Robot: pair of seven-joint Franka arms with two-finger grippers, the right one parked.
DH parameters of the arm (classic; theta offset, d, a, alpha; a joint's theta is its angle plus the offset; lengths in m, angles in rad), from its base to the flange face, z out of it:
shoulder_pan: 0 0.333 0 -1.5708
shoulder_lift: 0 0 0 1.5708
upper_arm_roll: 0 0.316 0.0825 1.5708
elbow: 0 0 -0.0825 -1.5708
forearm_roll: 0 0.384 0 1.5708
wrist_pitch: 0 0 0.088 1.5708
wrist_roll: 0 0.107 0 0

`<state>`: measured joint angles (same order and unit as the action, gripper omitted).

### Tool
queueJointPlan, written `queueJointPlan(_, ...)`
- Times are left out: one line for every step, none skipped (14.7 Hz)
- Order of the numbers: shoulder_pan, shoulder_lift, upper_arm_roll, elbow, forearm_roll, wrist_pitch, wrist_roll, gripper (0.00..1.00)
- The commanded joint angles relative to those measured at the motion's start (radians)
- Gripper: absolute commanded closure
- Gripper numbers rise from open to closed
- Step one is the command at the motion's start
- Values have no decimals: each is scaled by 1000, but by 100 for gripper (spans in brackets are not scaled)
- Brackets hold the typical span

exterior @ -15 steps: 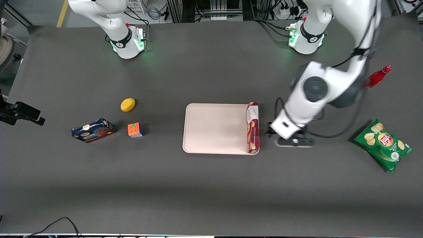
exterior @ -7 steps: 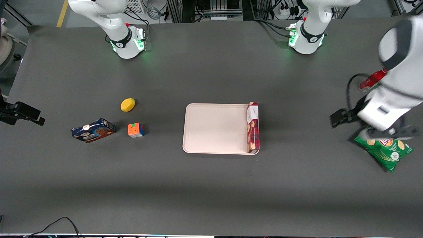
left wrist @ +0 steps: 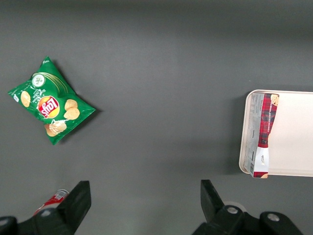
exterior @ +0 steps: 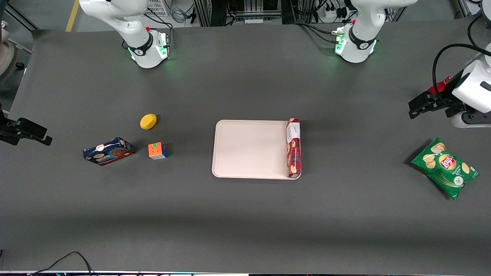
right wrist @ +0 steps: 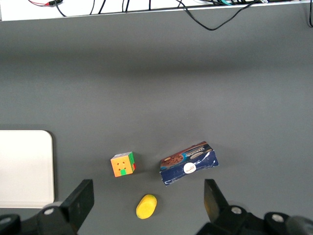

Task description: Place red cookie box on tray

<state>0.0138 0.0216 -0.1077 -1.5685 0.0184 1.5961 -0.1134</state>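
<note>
Right, my gripper point(exterior: 424, 104) hangs out at the working arm's end of the counter point(exterior: 245, 222), well apart from the tray point(exterior: 247, 149). Jaws are spread wide with nothing between them; in the wrist view both fingers point(left wrist: 78, 200) show with only bare counter in the gap. The red cookie box point(exterior: 294, 147) lies flat in the tray, long side running along the tray edge nearest my end, its white label toward the arm bases. Wrist view shows the same: box point(left wrist: 261, 134) tucked against the tray rim point(left wrist: 243, 161), possibly resting partly on the rim, hard to tell.

A red bottle point(exterior: 441, 83) lies just beside my gripper, mostly hidden by it. The green chip bag point(exterior: 445, 168) sits nearer the front camera than my gripper, flat on the counter. Toward the parked arm's end: a dark blue cookie box point(exterior: 108, 151), a puzzle cube point(exterior: 157, 150) just beside it, and a yellow lemon-like item point(exterior: 148, 121) a bit farther from the camera than the cube. All three are well apart from the tray.
</note>
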Motion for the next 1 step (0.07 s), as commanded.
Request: queueJointPlan(6,-26,-3,-27,-9,-24,18,0)
